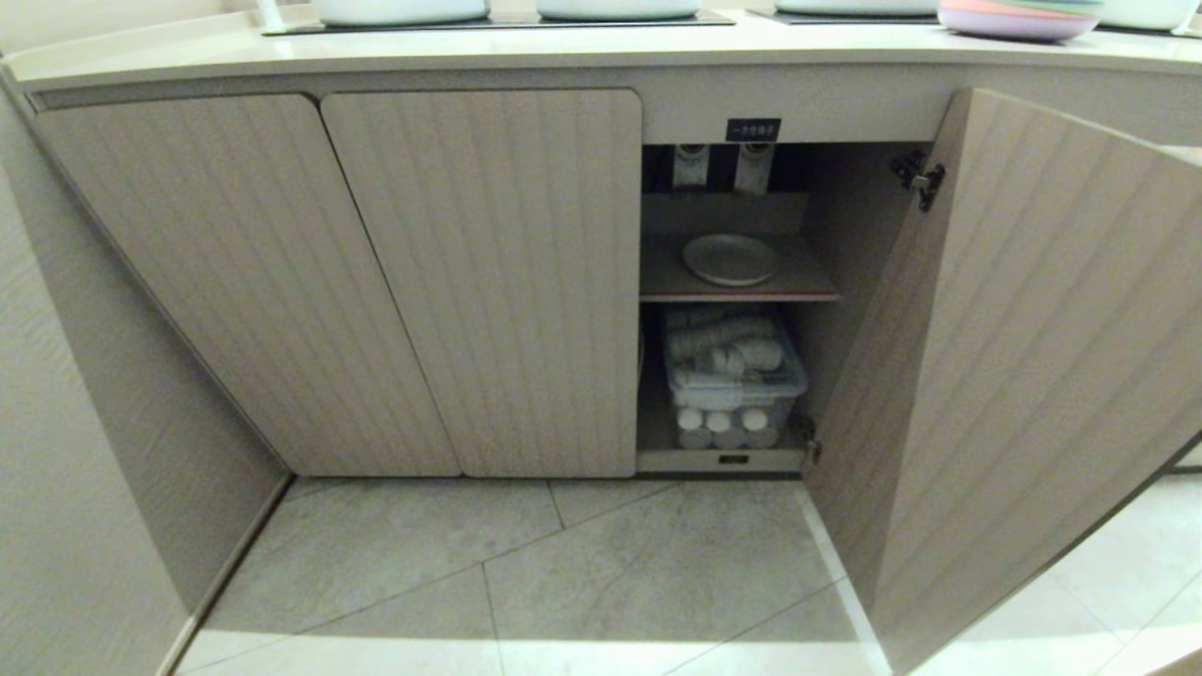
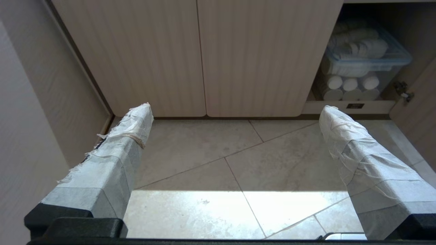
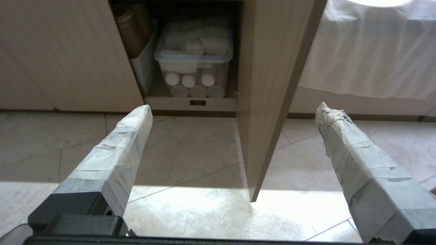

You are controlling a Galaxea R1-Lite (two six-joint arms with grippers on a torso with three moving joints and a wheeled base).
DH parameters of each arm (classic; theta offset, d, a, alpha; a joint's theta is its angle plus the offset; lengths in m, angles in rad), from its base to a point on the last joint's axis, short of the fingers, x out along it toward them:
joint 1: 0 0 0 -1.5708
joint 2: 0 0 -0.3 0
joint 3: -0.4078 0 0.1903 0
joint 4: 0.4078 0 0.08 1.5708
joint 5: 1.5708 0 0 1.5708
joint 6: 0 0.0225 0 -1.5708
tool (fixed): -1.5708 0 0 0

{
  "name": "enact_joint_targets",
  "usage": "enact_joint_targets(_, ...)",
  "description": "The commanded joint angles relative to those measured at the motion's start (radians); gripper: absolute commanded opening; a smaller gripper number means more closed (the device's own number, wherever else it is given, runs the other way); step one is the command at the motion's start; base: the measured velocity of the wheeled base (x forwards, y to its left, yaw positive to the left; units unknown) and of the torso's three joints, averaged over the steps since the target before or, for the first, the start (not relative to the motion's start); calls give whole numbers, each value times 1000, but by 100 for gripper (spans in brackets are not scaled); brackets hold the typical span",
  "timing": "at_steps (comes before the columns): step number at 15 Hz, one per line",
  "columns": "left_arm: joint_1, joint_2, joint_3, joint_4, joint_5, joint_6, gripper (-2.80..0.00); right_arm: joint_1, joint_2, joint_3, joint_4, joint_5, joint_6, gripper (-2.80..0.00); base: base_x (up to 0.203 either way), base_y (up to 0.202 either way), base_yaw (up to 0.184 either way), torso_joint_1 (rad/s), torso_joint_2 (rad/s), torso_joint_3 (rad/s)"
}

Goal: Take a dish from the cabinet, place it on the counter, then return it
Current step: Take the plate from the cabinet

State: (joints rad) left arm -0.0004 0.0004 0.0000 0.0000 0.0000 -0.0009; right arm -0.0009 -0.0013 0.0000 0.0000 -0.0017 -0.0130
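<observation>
While my left gripper and right gripper hang low over the mottled stone floor tiles, their tape-wrapped fingers spread wide and empty, the ribbed wood-grain cabinet stands open ahead. The dish, round, matte cream, low-rimmed, lies flat on its inner shelf, above a clear lidded bin. The smooth tabletop runs above.

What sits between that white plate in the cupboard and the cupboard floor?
In the head view, the wooden inner shelf carries the round cream-white plate; beneath it stands a clear plastic box of white rolls.
</observation>
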Motion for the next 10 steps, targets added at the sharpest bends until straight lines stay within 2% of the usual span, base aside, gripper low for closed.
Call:
enact_joint_targets(1, 0, 0, 0, 0, 0, 0, 0, 1, 1, 0, 0, 0, -1, 0, 0, 0, 0, 0, 0, 0)
enact_joint_targets(10, 0, 0, 0, 0, 0, 1, 0, 1, 1, 0, 0, 0, -1, 0, 0, 0, 0, 0, 0, 0)
